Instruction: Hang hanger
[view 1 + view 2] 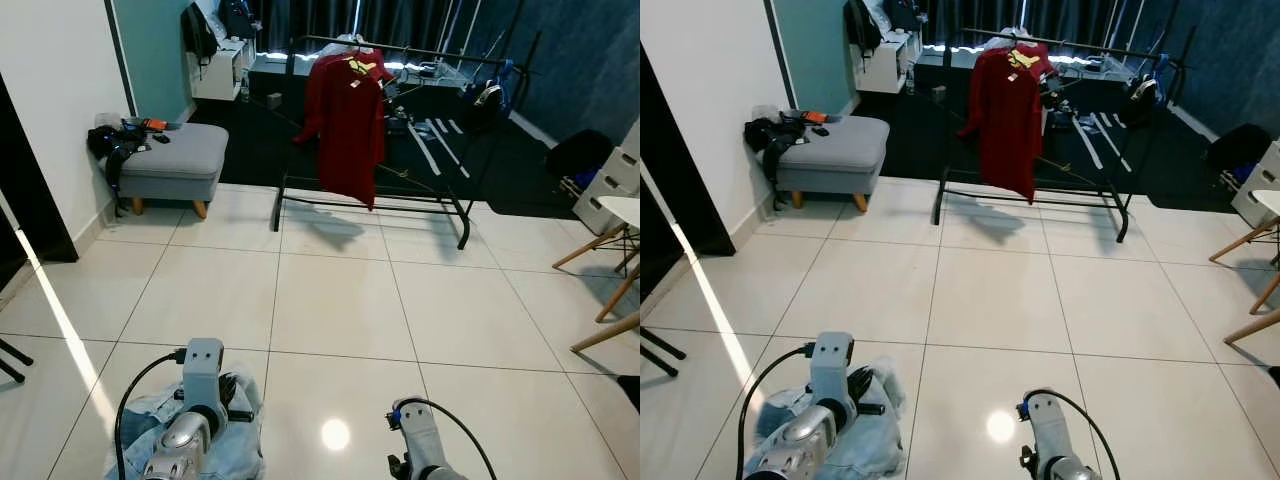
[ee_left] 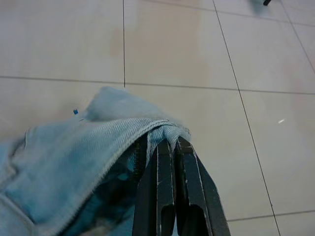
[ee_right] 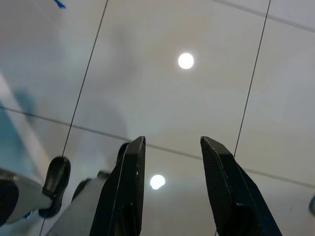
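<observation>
My left gripper (image 2: 172, 142) is shut on the hem of a light blue denim garment (image 2: 74, 157), which bunches low beside my left arm (image 1: 198, 395) over the tiled floor. There is a black piece (image 1: 236, 398) by the cloth; I cannot tell what it is. My right gripper (image 3: 172, 142) is open above bare tiles, holding nothing. Across the room stands a black clothes rack (image 1: 420, 50), and a red shirt (image 1: 348, 125) hangs on it from a yellowish hanger (image 1: 360, 66).
A grey ottoman (image 1: 175, 155) with a black bag (image 1: 110, 145) stands by the left wall. Wooden chair legs (image 1: 605, 300) and white drawers (image 1: 610, 180) are at the right. Open white tiles (image 1: 340, 300) lie between me and the rack.
</observation>
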Motion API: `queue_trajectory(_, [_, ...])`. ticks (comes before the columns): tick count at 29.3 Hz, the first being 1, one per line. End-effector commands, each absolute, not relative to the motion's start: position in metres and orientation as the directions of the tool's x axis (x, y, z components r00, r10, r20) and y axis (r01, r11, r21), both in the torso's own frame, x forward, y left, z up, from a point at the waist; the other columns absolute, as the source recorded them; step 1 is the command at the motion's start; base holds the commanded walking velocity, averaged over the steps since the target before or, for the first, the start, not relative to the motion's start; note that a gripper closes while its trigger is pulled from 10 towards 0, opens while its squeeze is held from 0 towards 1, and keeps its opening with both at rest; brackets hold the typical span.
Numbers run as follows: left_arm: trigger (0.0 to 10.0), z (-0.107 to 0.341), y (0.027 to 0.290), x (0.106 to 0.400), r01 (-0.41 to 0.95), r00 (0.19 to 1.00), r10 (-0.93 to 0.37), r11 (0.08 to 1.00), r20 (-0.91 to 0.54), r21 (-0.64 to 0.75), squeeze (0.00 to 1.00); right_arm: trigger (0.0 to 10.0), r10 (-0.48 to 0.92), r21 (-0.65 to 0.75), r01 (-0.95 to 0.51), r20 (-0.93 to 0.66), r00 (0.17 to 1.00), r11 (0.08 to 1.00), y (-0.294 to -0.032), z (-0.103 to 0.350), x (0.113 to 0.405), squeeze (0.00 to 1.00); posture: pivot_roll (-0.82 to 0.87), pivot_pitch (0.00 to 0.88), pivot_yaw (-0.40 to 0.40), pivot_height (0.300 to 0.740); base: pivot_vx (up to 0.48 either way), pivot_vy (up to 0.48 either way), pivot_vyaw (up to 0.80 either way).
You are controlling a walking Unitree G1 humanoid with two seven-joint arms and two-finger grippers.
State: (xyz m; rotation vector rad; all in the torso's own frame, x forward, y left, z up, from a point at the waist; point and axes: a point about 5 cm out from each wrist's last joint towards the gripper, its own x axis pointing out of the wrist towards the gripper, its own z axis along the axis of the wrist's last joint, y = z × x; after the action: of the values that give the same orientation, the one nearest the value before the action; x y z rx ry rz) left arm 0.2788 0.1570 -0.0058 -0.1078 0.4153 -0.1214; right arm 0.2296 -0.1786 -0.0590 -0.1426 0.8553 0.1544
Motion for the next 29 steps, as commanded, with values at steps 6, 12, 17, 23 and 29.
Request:
queue_trajectory(6, [10.0,0.005,0.147,0.288,0.155,0.922,-0.186,0.981,-0.339,-0.117,0.0,10.0,0.074,-0.071,-0.193,-0.754,0.652,0.979,-0.181,-0.057,0.232,0.0,0.09,0.0,-0.072,0.74,0.313,0.0,0.0])
queue_trajectory(12, [10.0,0.007,0.143,0.291,0.182,0.92,-0.21,0.977,-0.331,-0.115,0.0,10.0,0.092,-0.03,-0.17,-0.746,0.66,0.985,-0.171,-0.058,0.232,0.0,0.07,0.0,-0.059,0.74,0.36,0.0,-0.5])
queue_trajectory(17, [10.0,0.009,0.14,0.294,0.19,0.92,-0.218,0.975,-0.325,-0.116,0.0,10.0,0.091,-0.032,-0.172,-0.748,0.658,0.985,-0.168,-0.059,0.232,0.0,0.07,0.0,-0.062,0.74,0.366,0.0,-0.73])
queue_trajectory(23, [10.0,0.011,0.139,0.296,0.205,0.92,-0.228,0.973,-0.318,-0.103,0.0,10.0,0.093,-0.035,-0.18,-0.749,0.656,0.983,-0.165,-0.059,0.232,0.0,0.08,0.0,-0.065,0.74,0.367,0.0,-0.07])
queue_trajectory(29, [10.0,0.012,0.14,0.297,0.198,0.923,-0.222,0.974,-0.315,-0.107,0.0,10.0,0.095,-0.035,-0.182,-0.747,0.658,0.983,-0.164,-0.058,0.233,0.0,0.08,0.0,-0.068,0.74,0.366,0.0,0.0])
